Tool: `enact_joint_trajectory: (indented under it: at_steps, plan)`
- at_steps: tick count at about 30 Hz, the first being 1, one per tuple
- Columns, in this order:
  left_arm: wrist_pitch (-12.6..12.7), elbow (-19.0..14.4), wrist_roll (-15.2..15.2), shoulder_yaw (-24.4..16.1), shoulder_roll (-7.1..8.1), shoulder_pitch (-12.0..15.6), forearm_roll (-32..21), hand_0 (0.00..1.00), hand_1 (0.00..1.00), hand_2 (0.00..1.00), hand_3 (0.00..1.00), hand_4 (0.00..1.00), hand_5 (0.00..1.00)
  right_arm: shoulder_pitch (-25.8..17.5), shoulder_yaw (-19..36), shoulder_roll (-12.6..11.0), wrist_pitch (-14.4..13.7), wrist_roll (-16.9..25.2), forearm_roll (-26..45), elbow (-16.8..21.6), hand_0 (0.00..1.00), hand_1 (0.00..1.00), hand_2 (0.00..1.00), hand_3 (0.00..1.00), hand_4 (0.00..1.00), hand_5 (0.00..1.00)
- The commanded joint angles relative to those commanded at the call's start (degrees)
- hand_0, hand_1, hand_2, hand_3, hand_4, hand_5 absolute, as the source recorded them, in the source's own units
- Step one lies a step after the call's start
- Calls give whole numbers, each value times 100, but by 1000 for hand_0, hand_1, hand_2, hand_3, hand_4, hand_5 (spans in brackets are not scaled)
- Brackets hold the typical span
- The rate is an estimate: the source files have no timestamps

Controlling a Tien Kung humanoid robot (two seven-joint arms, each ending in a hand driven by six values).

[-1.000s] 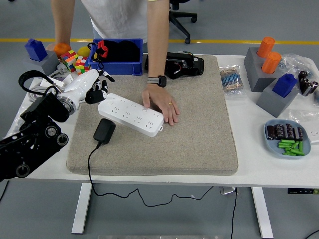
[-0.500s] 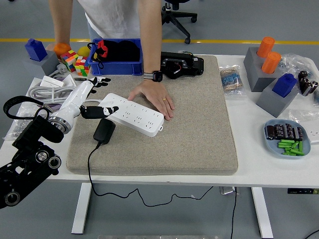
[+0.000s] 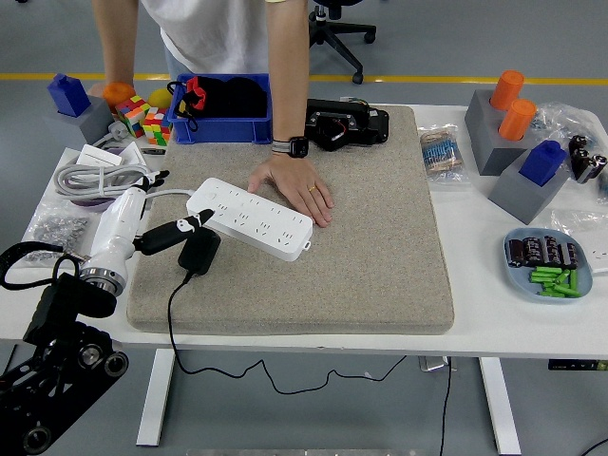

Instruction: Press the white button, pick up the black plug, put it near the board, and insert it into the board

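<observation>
Lying flat beside the white board (image 3: 253, 218), black plug (image 3: 199, 251) under open left-hand fingers (image 3: 180, 228).

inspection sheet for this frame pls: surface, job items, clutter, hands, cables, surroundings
Surface: white table with a beige mat across its middle.
Job's things: white power strip lies at an angle on the mat; black plug lies beside its near-left end, not inserted.
Clutter: blue bin, colour cubes, grey blocks with orange and blue pieces, plate of small parts.
Hands: left hand reaches toward the strip's left end, fingers outstretched, holding nothing; right hand not in view. A person's hand rests flat on the strip's far edge.
Cables: the plug's black cord runs off the near edge; coiled white cord at left.
Surroundings: office chair, yellow floor line.
</observation>
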Motion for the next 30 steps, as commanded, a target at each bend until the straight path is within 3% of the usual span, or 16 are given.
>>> enact_joint_trajectory:
  at_steps: [5, 6, 8, 13, 17, 29, 30]
  plan:
    - [92, 137, 10, 224, -15, 62, 394, 865, 899, 867, 895, 998, 533, -1, -32, -15, -2, 5, 7, 0, 605, 589, 581, 586, 652, 392]
    - [111, 159, 24, 249, -25, 74, 464, 850, 880, 832, 874, 998, 485, -3, -35, -13, -2, 5, 8, 2, 605, 588, 581, 585, 652, 391]
    - [183, 196, 73, 297, -49, 88, 686, 850, 880, 832, 874, 998, 485, -5, -41, -11, -1, 7, 11, 7, 605, 588, 581, 585, 652, 391]
    - [213, 317, 406, 447, -118, 49, 1118, 837, 874, 827, 865, 998, 476, -25, -51, -3, 0, 4, 13, -4, 605, 588, 581, 585, 652, 392]
    - [161, 473, 628, 538, -182, -17, 1197, 837, 874, 827, 865, 998, 476, -26, -47, -3, -1, 4, 14, -3, 605, 588, 581, 585, 652, 392]
    - [126, 902, 873, 729, -346, -231, 1253, 815, 855, 810, 860, 998, 484, -60, -21, 32, -5, 9, 6, 1, 605, 588, 581, 585, 652, 392]
    - [127, 922, 887, 735, -351, -238, 1255, 781, 825, 745, 836, 998, 477, -59, -19, 34, -5, 10, 3, 0, 605, 588, 581, 585, 652, 390]
